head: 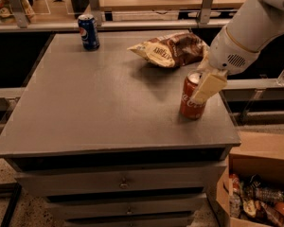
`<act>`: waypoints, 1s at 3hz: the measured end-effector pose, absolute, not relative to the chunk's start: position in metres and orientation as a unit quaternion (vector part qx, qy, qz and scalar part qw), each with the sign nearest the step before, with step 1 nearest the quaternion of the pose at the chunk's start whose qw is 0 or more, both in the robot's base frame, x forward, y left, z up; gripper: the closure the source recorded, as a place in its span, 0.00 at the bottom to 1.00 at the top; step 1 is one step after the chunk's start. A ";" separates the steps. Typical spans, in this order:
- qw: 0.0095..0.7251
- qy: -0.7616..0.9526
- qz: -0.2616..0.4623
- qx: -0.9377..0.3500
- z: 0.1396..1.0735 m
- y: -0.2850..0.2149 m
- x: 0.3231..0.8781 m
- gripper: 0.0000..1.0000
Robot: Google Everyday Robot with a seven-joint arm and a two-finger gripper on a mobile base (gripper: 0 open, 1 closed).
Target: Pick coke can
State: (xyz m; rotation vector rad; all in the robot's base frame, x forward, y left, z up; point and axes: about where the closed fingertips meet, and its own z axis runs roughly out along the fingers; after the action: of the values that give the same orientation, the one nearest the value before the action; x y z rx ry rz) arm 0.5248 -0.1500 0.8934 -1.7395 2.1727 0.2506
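The red coke can [190, 103] stands upright near the right edge of the grey table [94, 103]. My gripper [204, 86] comes in from the upper right on a white arm. One cream finger [208, 87] lies across the can's upper right side, in front of it. The other finger is hidden.
A blue Pepsi can [88, 31] stands at the table's far left. A crumpled chip bag [168, 49] lies at the far middle, just behind the coke can. An open cardboard box [255, 188] of snacks sits on the floor at the right. Drawers run under the tabletop.
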 end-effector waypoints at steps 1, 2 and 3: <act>0.177 0.765 0.103 -0.611 0.893 -0.144 0.531 0.71; 0.193 0.760 0.122 -0.609 0.919 -0.141 0.535 0.89; 0.202 0.758 0.120 -0.609 0.927 -0.140 0.538 1.00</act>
State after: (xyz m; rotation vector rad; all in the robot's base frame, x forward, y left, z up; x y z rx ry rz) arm 0.5377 -0.1403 0.9271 -1.6998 2.1150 0.3339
